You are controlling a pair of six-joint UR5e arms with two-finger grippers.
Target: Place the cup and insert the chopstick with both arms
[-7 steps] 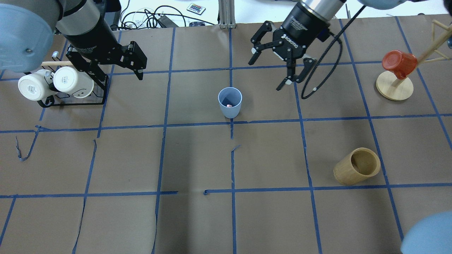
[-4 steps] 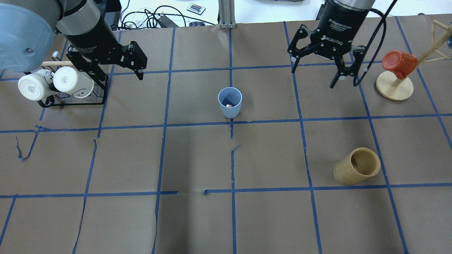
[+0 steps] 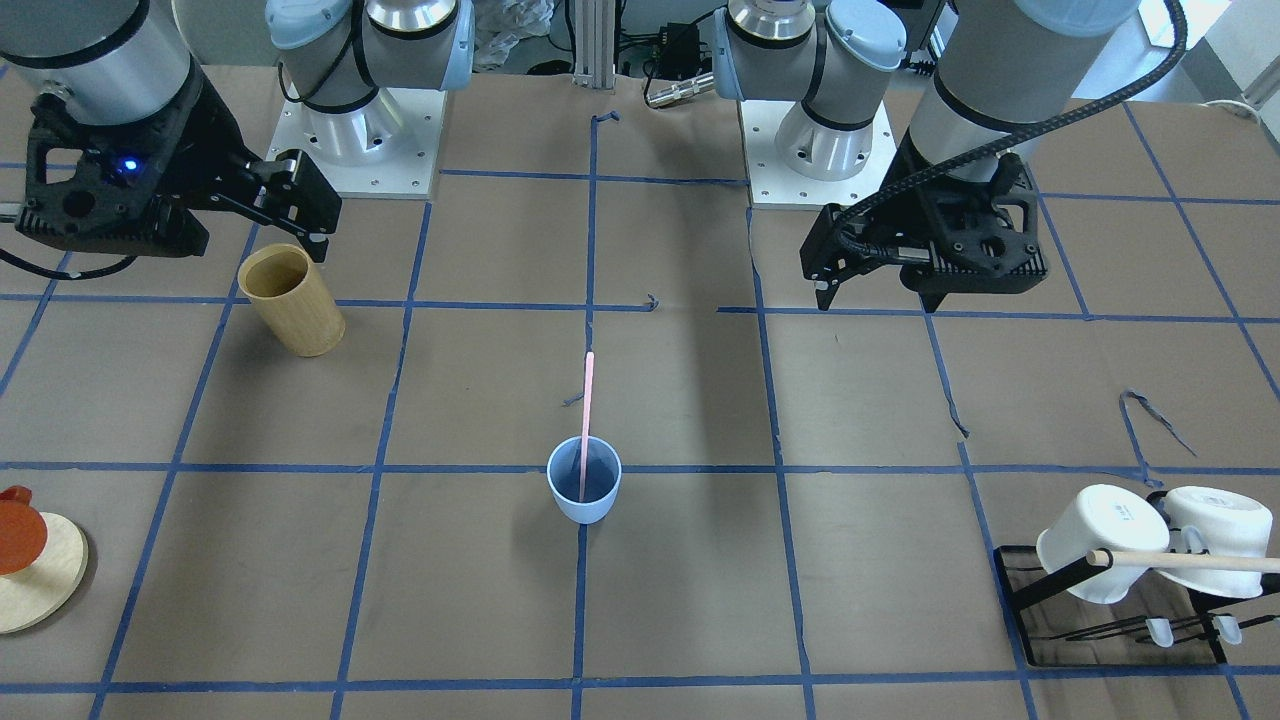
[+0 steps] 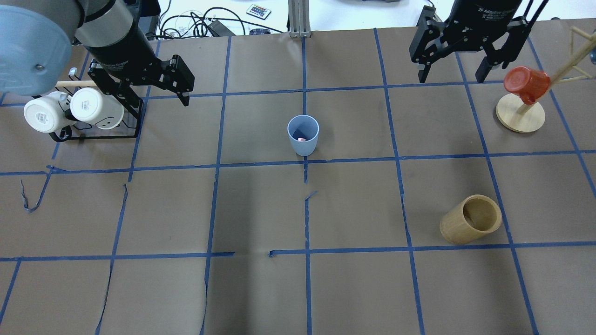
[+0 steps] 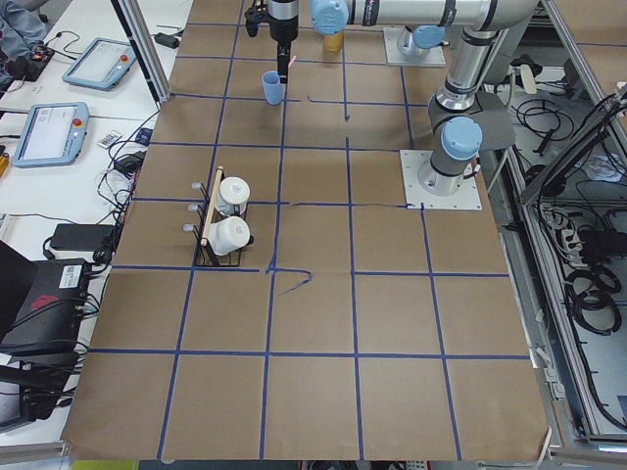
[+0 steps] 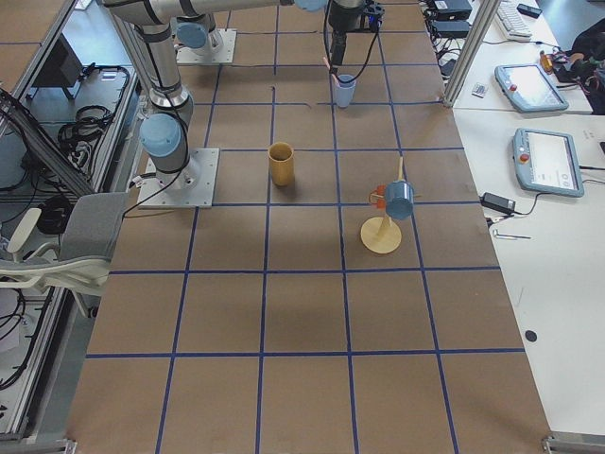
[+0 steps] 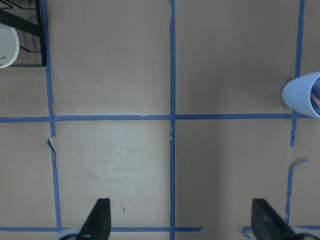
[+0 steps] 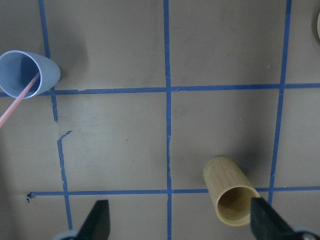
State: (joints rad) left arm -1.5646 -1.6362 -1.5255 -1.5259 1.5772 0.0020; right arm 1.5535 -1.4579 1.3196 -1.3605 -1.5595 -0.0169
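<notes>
The light-blue cup (image 4: 303,135) stands upright at the table's middle, also in the front view (image 3: 584,492). One pale-pink chopstick (image 3: 587,400) stands in it and leans toward the robot's side; it also shows in the right wrist view (image 8: 17,105). My left gripper (image 4: 158,97) is open and empty, raised to the cup's left, near the mug rack. My right gripper (image 4: 451,77) is open and empty, raised at the far right, well away from the cup. Both wrist views show wide-apart fingertips (image 7: 97,220) (image 8: 97,220) with nothing between them.
A tan bamboo cylinder (image 4: 470,219) stands upright at the near right. A black rack (image 4: 130,135) with two white mugs (image 4: 74,111) and a wooden dowel stands at the left. A red mug (image 4: 526,83) hangs on a wooden stand (image 4: 520,114) at the far right.
My right gripper has moved away from the cup toward the far right and turned, staying open. The left arm, cup and chopstick have not moved.
</notes>
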